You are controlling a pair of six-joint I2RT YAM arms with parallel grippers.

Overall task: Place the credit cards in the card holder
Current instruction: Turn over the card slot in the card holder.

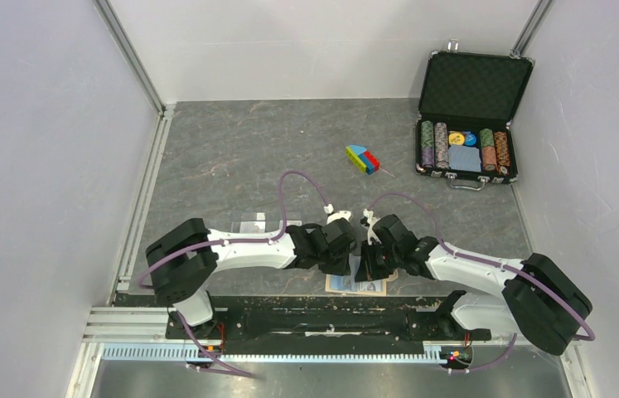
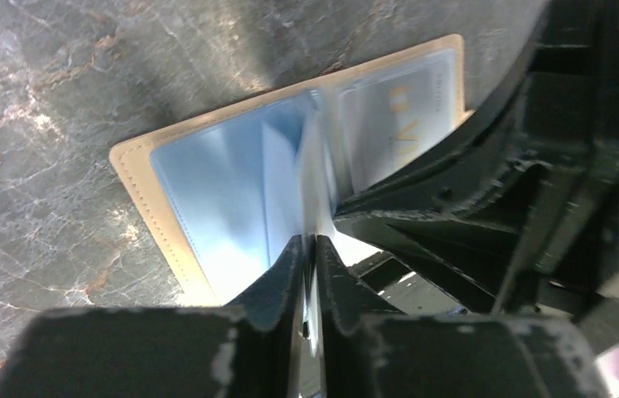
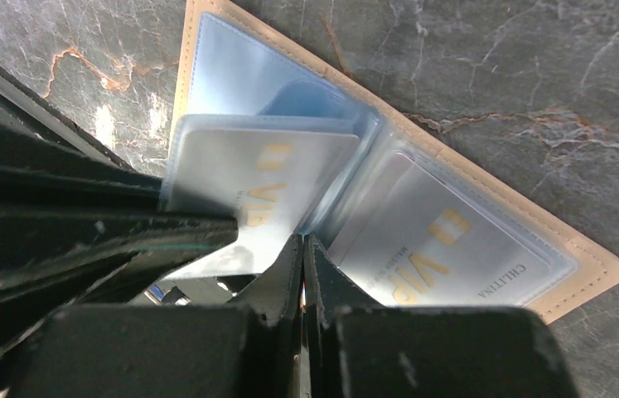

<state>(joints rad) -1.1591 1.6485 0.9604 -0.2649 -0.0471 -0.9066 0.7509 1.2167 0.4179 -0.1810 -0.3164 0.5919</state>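
The tan card holder (image 3: 596, 269) lies open on the table, and shows in the top view (image 1: 356, 286) under both grippers. One pale credit card (image 3: 455, 240) with gold lettering sits in its right pocket, also seen in the left wrist view (image 2: 401, 124). The second credit card (image 3: 264, 178) sits in the raised middle leaf. My left gripper (image 2: 311, 240) is shut on the thin edge of that leaf (image 2: 316, 186). My right gripper (image 3: 302, 240) is shut, its tips at the leaf's lower edge by the fold. I cannot tell whether it pinches anything.
An open black poker-chip case (image 1: 465, 141) stands at the far right. A small multicoloured block (image 1: 361, 158) lies mid-table. A faint pale rectangle (image 1: 252, 222) lies by the left arm. White walls enclose the table on three sides.
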